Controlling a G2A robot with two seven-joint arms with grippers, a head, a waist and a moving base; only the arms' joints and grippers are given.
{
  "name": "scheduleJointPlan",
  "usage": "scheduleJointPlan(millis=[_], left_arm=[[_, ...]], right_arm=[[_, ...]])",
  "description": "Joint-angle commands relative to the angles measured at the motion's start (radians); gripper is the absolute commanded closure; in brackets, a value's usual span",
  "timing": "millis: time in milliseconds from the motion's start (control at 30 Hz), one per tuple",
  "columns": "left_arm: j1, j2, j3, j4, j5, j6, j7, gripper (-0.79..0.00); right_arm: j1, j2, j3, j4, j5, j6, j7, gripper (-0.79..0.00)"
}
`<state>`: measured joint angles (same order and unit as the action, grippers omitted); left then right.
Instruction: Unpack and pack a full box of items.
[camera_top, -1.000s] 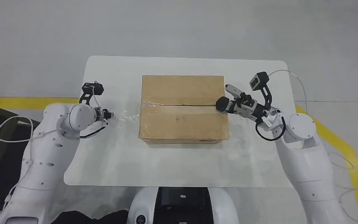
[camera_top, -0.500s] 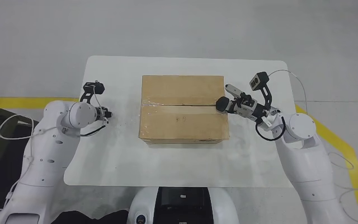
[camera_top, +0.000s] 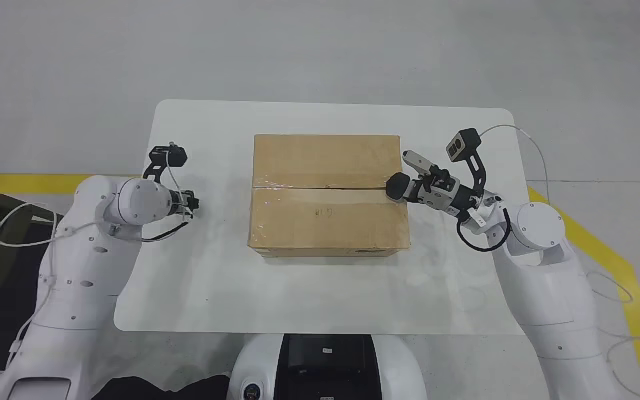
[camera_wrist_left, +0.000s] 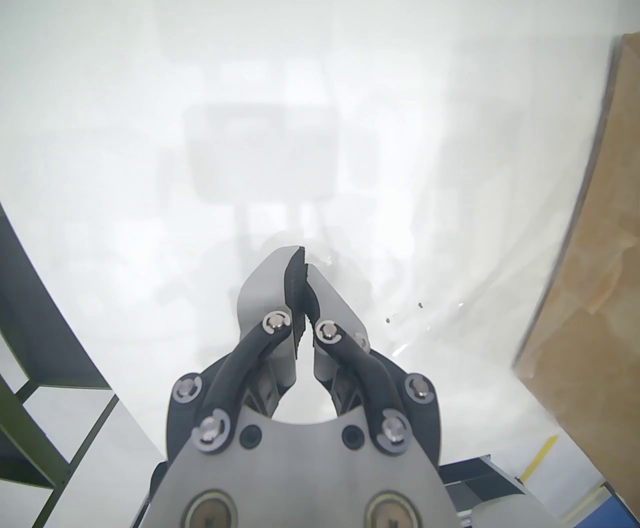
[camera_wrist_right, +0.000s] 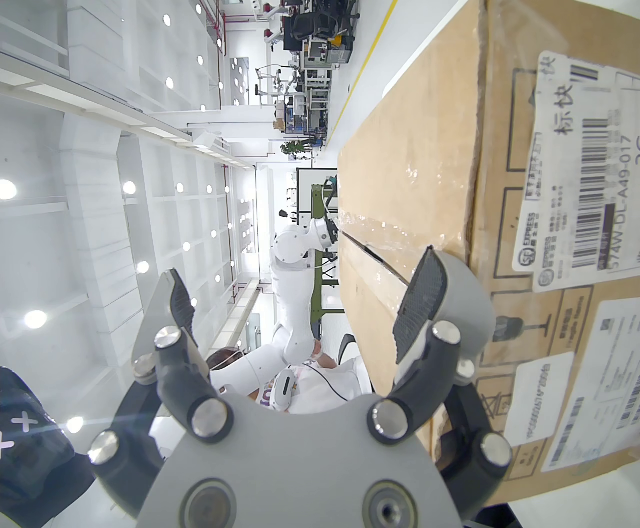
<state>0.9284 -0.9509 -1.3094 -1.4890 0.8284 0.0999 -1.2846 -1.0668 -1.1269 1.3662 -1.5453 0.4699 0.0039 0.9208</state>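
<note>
Closed cardboard box (camera_top: 329, 195) at mid-table (camera_top: 200, 285), long sides parallel to the front edge. Top flaps shut, meeting along a lengthwise seam sealed with clear tape (camera_top: 300, 184). Printed labels (camera_wrist_right: 575, 200) stuck on the end face toward the right edge.

Right gripper (camera_top: 403, 172) at that same end of the box, level with the seam. Jaws spread wide and holding nothing: one finger over the top rim of the box, the other out past the end face. Contact with the cardboard not discernible.

Left gripper (camera_top: 192, 203) low over bare table near the left edge, well apart from the box's left end. Pads pressed together with nothing between them.

Thin white cable (camera_top: 520, 135) looped over the right rear corner of the table. Yellow floor stripe (camera_top: 40, 182) beyond the left and right edges.
</note>
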Motion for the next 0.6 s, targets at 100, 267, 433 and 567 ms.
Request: scheduleJointPlan(millis=[100,267,433,567], left_arm=[[0.009,0.006,-0.05,-0.03,-0.053,0.001,-0.012,0.0],[0.032,0.014,-0.122,-0.079,-0.126,0.014,-0.007,0.0],[0.061,0.022,-0.202,-0.127,-0.217,0.026,0.004,0.0],[0.073,0.026,-0.259,-0.144,-0.329,0.028,-0.008,0.0]], right_arm=[[0.0,0.0,0.0,0.0,0.0,0.0,0.0,-0.785],[0.0,0.0,0.0,0.0,0.0,0.0,0.0,-0.785],[0.0,0.0,0.0,0.0,0.0,0.0,0.0,-0.785],[0.0,0.0,0.0,0.0,0.0,0.0,0.0,-0.785]])
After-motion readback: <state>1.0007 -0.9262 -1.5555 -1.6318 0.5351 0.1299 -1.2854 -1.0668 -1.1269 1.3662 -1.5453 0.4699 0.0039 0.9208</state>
